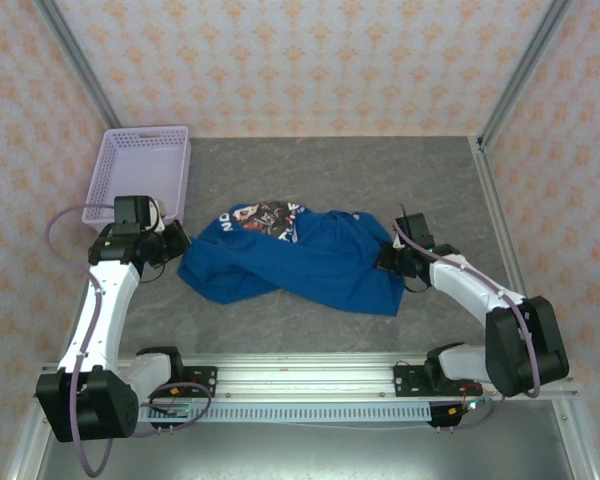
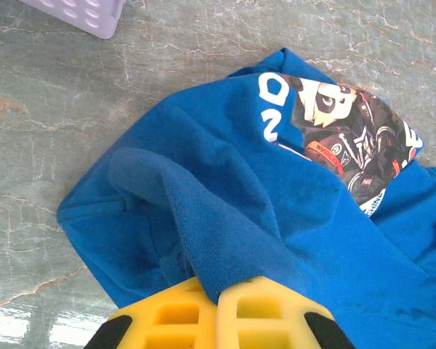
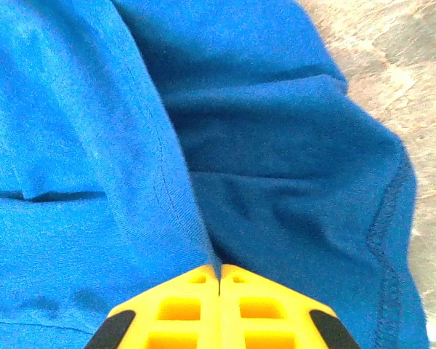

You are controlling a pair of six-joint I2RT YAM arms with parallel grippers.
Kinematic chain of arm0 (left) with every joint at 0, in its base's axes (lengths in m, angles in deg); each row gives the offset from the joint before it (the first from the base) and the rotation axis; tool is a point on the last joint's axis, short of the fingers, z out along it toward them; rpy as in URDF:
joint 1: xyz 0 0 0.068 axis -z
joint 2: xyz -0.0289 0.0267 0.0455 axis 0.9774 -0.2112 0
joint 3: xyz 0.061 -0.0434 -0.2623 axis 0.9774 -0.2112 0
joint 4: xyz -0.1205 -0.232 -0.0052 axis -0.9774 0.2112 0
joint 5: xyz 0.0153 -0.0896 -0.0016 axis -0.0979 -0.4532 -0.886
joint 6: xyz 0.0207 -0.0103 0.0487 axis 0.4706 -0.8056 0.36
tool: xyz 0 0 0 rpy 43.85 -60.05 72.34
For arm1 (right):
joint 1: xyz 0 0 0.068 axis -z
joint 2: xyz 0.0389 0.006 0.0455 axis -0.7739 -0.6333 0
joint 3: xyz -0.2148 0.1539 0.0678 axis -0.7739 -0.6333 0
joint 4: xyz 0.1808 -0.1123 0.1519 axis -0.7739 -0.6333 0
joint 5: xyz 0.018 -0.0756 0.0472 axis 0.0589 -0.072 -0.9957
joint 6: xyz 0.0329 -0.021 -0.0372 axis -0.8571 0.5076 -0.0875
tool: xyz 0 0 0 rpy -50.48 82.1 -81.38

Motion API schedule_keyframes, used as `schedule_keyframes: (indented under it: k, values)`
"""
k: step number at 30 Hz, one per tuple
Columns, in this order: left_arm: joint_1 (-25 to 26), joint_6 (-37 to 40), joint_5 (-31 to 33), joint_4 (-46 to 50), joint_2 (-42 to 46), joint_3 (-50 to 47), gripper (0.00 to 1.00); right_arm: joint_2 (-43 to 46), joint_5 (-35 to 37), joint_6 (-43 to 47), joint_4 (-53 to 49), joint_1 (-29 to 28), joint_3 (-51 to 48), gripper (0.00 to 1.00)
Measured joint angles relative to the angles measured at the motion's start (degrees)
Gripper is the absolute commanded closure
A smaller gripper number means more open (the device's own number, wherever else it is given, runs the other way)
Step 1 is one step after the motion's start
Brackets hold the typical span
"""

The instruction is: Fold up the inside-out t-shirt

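The royal-blue inside-out t-shirt (image 1: 300,260) lies crumpled in the middle of the grey table, with a dark printed picture and white lettering (image 1: 270,217) showing on its far side. My left gripper (image 1: 177,243) is at the shirt's left end, shut on a ribbed fold of blue cloth (image 2: 211,247) that runs up between its yellow fingers (image 2: 272,313). At the shirt's right end my right gripper (image 1: 387,258) is shut on a seamed edge of the fabric (image 3: 182,211), pinched between its yellow fingers (image 3: 254,305). The print (image 2: 349,142) lies ahead of the left gripper.
A lavender mesh basket (image 1: 145,170) stands at the back left, close behind my left arm; its corner (image 2: 94,18) shows in the left wrist view. Patterned walls with metal posts enclose the table. Bare grey tabletop (image 1: 330,160) lies beyond the shirt.
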Motion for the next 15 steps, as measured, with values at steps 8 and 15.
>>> schedule_keyframes:
  k: [8,15]
  values:
    - [0.00,0.00,-0.20,-0.28,0.00,0.00,1.00,-2.51,2.54,-0.74,-1.77,0.00,0.02,0.79]
    - [0.00,0.00,-0.22,-0.39,0.00,0.00,1.00,-5.29,2.54,-1.27,-1.77,0.00,0.00,0.70]
